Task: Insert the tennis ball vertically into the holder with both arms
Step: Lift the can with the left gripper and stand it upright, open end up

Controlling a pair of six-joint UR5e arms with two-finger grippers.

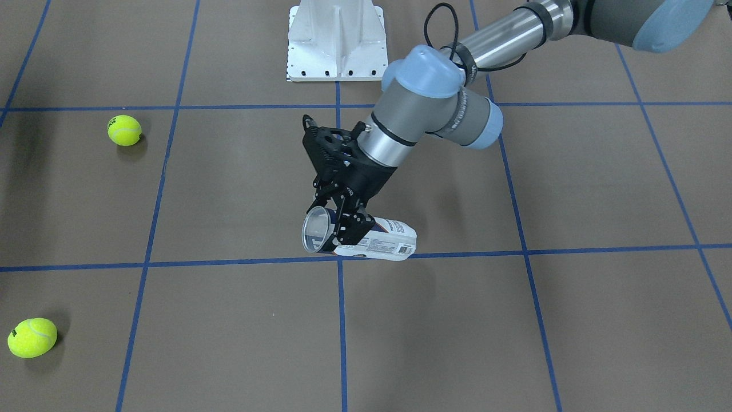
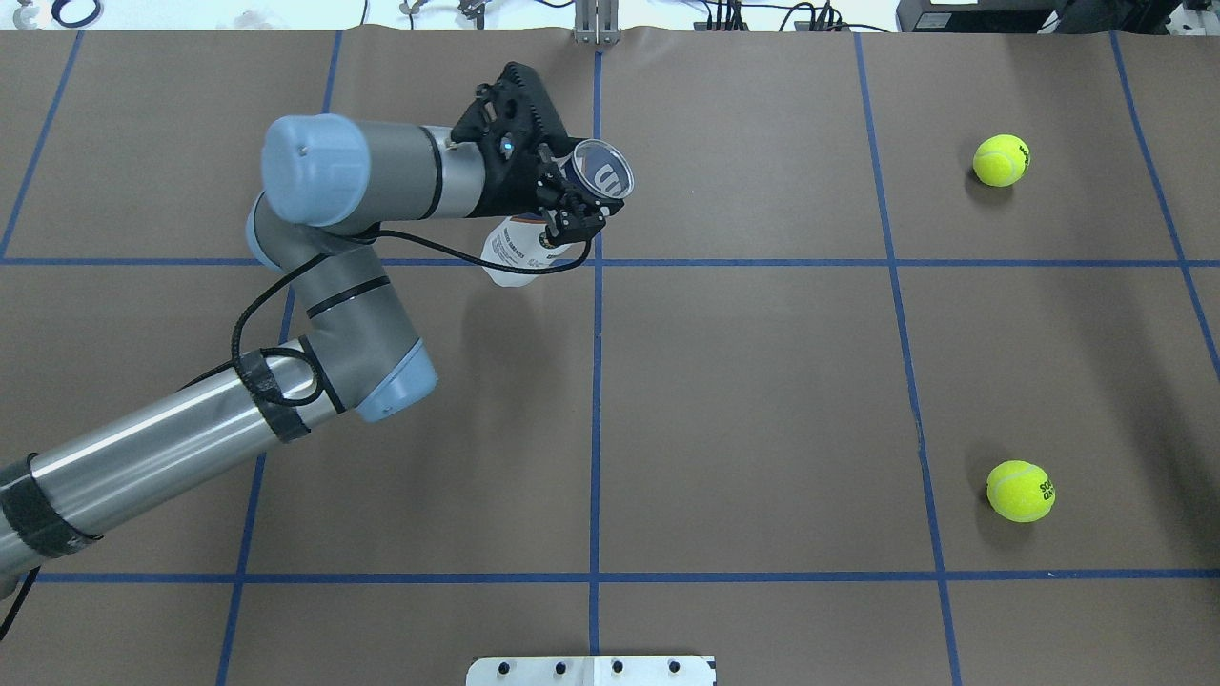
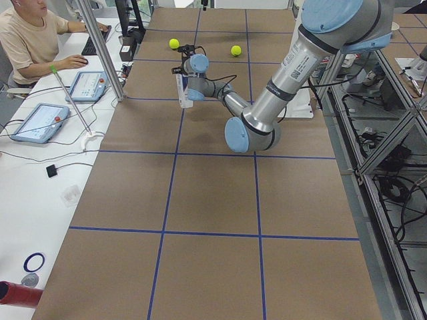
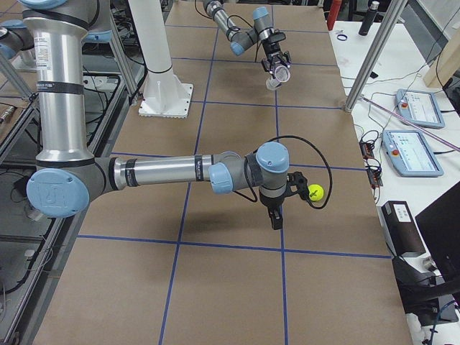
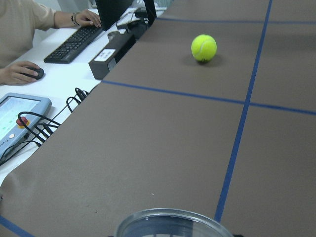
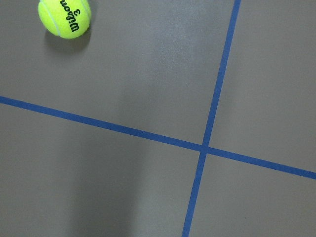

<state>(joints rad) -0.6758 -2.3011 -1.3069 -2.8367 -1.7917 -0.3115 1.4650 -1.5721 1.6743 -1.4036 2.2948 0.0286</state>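
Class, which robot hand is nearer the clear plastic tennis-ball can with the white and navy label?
Left. The left hand grips the clear plastic can near its open mouth; the right hand is far off, beside a yellow tennis ball.

Tennis ball [image 6: 64,18] top left on brown table [image 6: 123,64]; blue tape lines [image 6: 203,146] cross right of centre.

Two tennis balls [image 2: 1001,160] [image 2: 1021,491], one holder [image 1: 389,241], two arms — left arm [image 2: 172,448], right arm [image 4: 165,172] — one person [image 3: 27,41].
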